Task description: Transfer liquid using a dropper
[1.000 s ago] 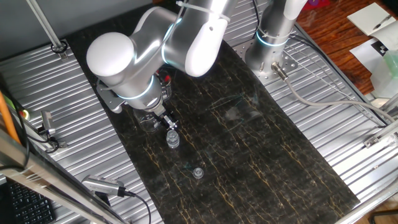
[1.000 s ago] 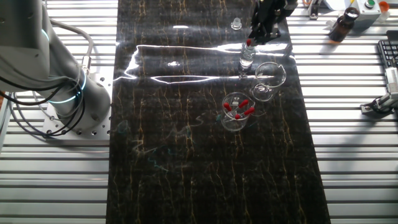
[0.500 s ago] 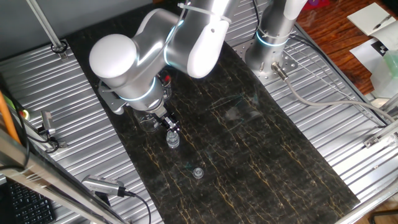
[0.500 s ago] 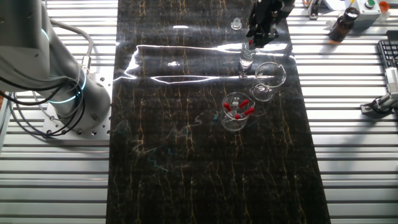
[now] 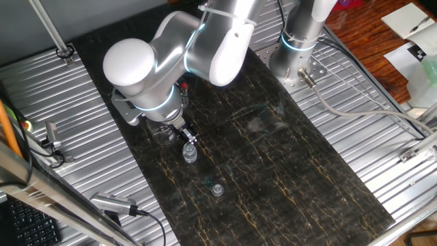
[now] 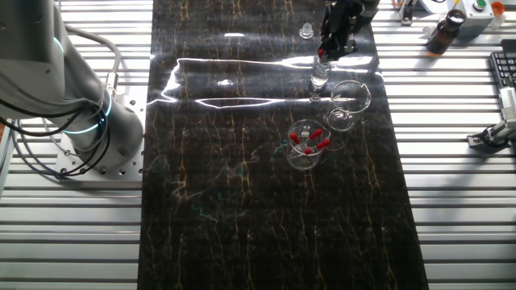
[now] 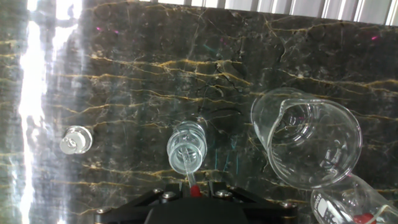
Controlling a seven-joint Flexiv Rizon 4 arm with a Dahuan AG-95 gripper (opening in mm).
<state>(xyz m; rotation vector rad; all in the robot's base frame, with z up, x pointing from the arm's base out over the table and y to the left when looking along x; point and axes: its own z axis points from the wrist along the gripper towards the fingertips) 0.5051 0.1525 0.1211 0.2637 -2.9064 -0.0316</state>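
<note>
My gripper (image 7: 193, 194) is shut on the dropper (image 7: 189, 171), a slim clear tube with a red bulb pinched between the jaws. The tube points down into the mouth of the small ribbed clear vial (image 7: 186, 149), which stands upright directly under the hand. In the other fixed view the gripper (image 6: 325, 51) hangs just above the vial (image 6: 320, 75), with the dropper's red bulb (image 6: 321, 55) showing. In one fixed view the gripper (image 5: 186, 136) sits over the vial (image 5: 189, 154). Whether the tip touches liquid is not visible.
An empty clear beaker (image 7: 306, 144) stands right of the vial, also seen in the other fixed view (image 6: 349, 100). A beaker holding red-bulbed droppers (image 6: 306, 144) is beside it. The vial's cap (image 7: 76, 140) lies to the left. The arm's base (image 6: 89, 129) stands at the mat's side.
The hand has shifted slightly downward over the vial with the dropper still held. The vial, beakers and cap have not moved.
</note>
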